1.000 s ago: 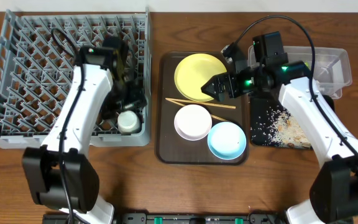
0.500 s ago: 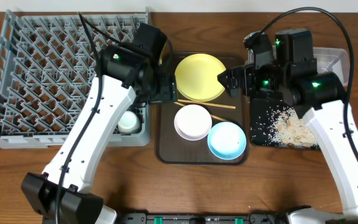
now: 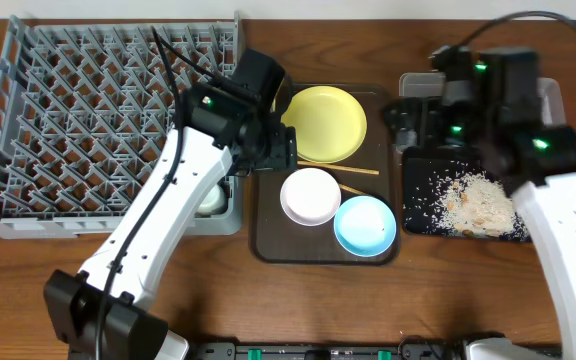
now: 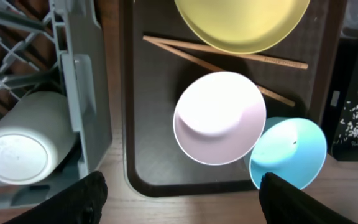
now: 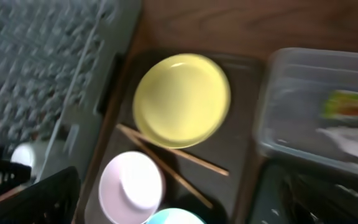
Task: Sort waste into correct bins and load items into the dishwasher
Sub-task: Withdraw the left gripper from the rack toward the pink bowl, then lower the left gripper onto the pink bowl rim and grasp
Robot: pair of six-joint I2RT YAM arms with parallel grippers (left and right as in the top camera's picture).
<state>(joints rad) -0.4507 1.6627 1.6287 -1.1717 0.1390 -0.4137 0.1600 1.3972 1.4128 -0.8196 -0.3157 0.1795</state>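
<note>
White bowl (image 4: 219,118) is sitting on the brown tray (image 4: 148,168), apparently touching the blue bowl (image 4: 289,152), chopsticks (image 4: 229,59) just beside. We are hovering the left gripper (image 4: 182,190) above it, jaws spread wide and empty; the right gripper (image 3: 405,118) is likewise gaping. Risk: a descending finger wedging between the bowls, shoving either one.

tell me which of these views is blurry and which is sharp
Right wrist: blurred all over, the yellow plate and grey rack smeared soft. Left wrist: crisp, though the white bowl is washed out bright. Overhead: sharp, evenly lit.
</note>
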